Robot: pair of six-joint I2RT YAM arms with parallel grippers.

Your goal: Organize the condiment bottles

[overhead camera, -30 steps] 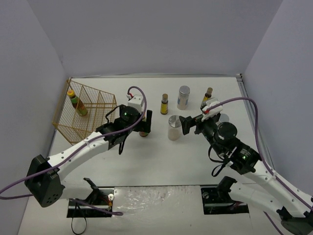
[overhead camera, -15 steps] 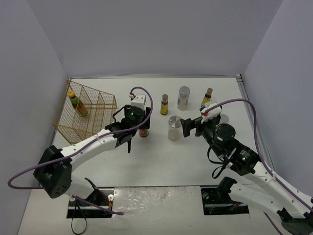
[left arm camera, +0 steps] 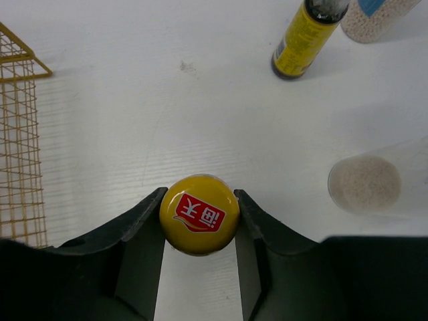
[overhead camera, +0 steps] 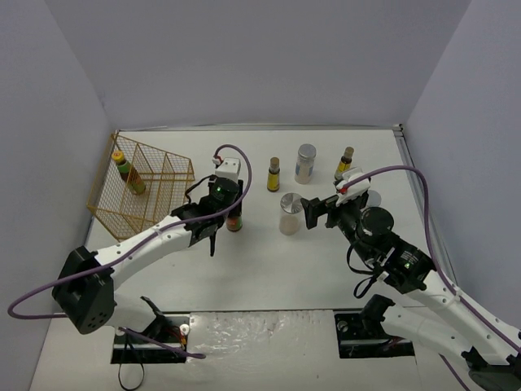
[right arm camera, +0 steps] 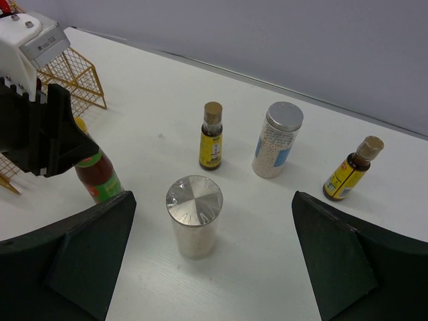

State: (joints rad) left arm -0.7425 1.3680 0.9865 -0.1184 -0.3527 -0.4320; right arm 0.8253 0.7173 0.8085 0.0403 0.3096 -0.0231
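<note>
The yellow-capped sauce bottle (left arm camera: 199, 214) stands upright on the white table (left arm camera: 200, 100), right of the gold wire rack (overhead camera: 155, 175), its cap pinched between the nearly closed fingers of the left gripper (left arm camera: 200, 195). The right gripper (right arm camera: 210, 200) hangs wide open, holding nothing, facing a silver-lidded jar (right arm camera: 194, 214). Only the top view shows a second sauce bottle (overhead camera: 128, 173) inside the rack; grey walls (overhead camera: 244, 57) enclose the table.
</note>
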